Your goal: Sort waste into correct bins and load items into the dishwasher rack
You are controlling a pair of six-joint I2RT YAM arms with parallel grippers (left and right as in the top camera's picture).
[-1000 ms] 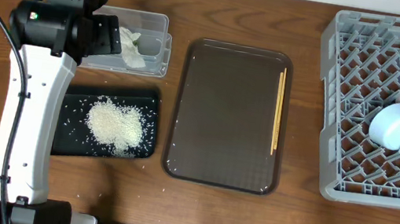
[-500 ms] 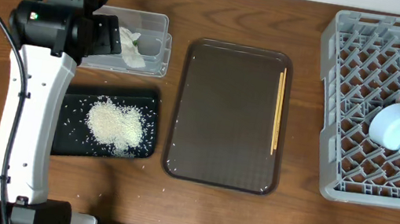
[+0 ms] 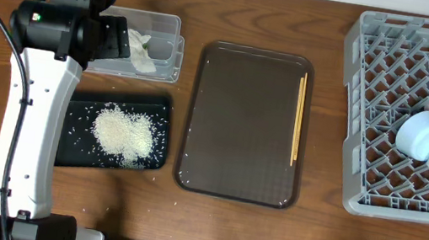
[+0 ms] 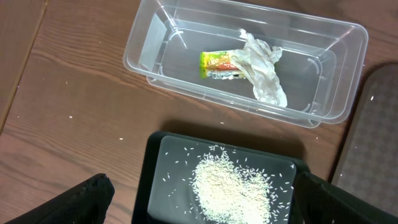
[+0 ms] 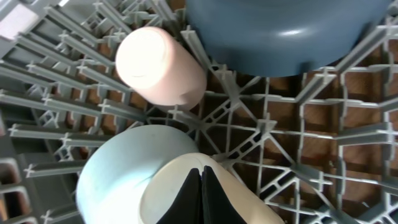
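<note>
We are holding the left gripper (image 4: pixel 200 186) spread wide above the black tray (image 4: pixel 163 199), where the rice heap (image 4: pixel 230 190) is sitting mid-tray with stray grains reaching its edges. The napkin (image 4: pixel 264 68) and wrapper (image 4: pixel 217 65) are lying in the clear tub (image 4: pixel 143 43) near the tray's long edge. Our right gripper (image 5: pixel 200 177), fingers pressed together, is hanging over the white cup (image 5: pixel 165 186), which is crowded by the light-blue bowl (image 5: pixel 118 171), pink cup (image 5: pixel 161 62) and dark-blue bowl (image 5: pixel 280 31) in the dishwasher rack (image 3: pixel 385 120). The chopsticks (image 3: pixel 298 120) are lying along the brown serving tray (image 3: pixel 239 124)'s right rim, with bare worktop (image 3: pixel 324 128) beyond.

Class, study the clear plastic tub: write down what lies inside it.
Inside the clear tub lie a crumpled white napkin and a yellow-green wrapper. The napkin covers one end of the wrapper, so that part cannot be seen.
</note>
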